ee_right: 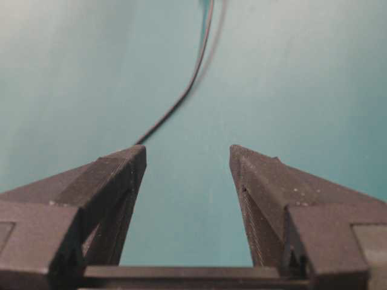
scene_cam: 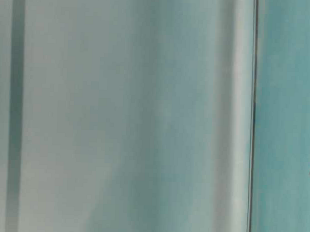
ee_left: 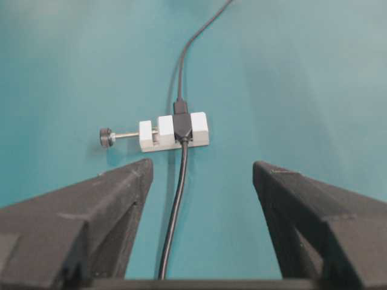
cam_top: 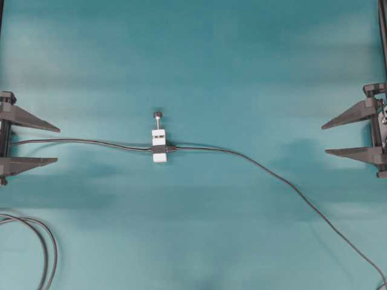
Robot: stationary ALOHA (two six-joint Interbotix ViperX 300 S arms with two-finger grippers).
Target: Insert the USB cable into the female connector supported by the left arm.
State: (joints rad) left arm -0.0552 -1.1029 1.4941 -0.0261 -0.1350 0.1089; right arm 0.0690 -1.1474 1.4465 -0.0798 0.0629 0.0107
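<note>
Teal counter (cam_top: 199, 54) fills the overhead view. Female connector (cam_top: 159, 145) sits mid-counter, black, held in a white clamp block, screw and knob pointing to the far side. Its own cable runs left toward the left hand (cam_top: 29, 144). USB cable (cam_top: 272, 175) leaves the block's right side and curves off to the near right corner; plug looks already at or in the socket, can't confirm seating from here. Right hand (cam_top: 354, 138) waits at the right edge. Both hands splayed wide, holding nothing, well apart from the block. Looped dark cables (cam_top: 42, 241) lie at the near left, not part of the job.

Table-level view: blurred teal-grey bands only, nothing usable.

Left wrist view: fingers (ee_left: 109, 193) released, straddling the connector's cable, block straight ahead. Sensible line-up for bracing the block so it doesn't slide under insertion force.

Right wrist view: fingers (ee_right: 272, 187) apart, empty; USB cable runs away ahead from beyond the left fingertip. Lined up to pick it, I'd judge.
</note>
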